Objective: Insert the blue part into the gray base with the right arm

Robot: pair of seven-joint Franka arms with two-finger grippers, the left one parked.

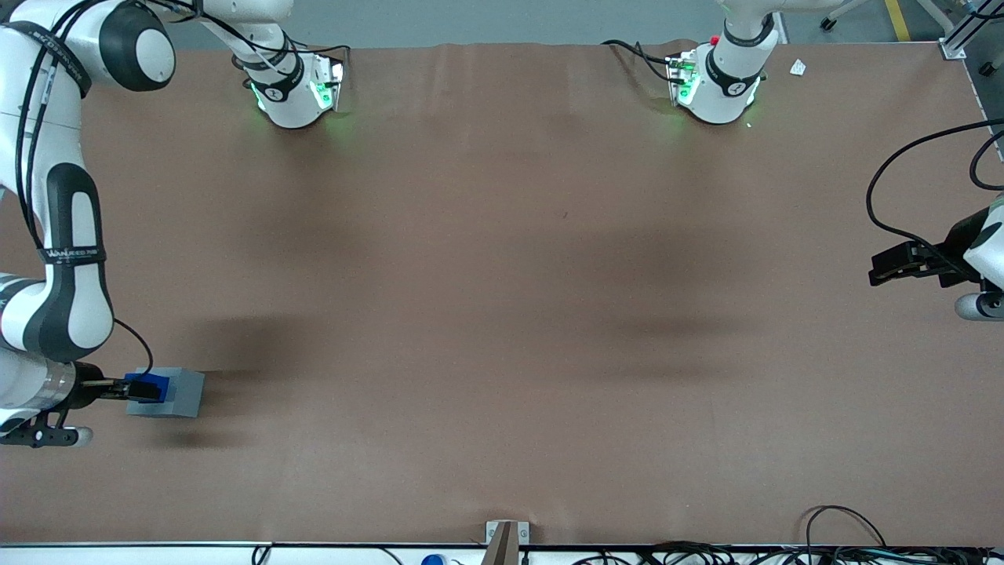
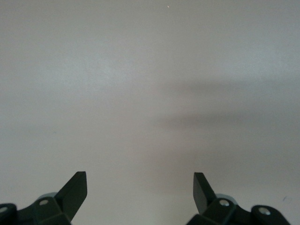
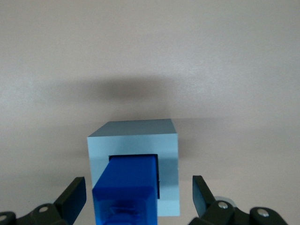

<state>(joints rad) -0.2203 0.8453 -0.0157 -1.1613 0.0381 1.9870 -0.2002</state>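
Observation:
The gray base (image 1: 182,395) sits on the brown table at the working arm's end, near the front camera. The blue part (image 1: 150,387) stands in the base's square recess and sticks up out of it. In the right wrist view the blue part (image 3: 125,183) fills the recess of the gray base (image 3: 133,135), leaning slightly to one side. My right gripper (image 1: 133,388) hangs over the part. It is open (image 3: 138,180): its black fingers (image 3: 74,197) stand apart on either side of the part and touch neither part nor base.
The brown table cover (image 1: 502,314) spreads toward the parked arm's end. Two arm bases (image 1: 294,86) with green lights stand at the table edge farthest from the front camera. Cables (image 1: 847,541) and a metal bracket (image 1: 506,537) lie along the nearest edge.

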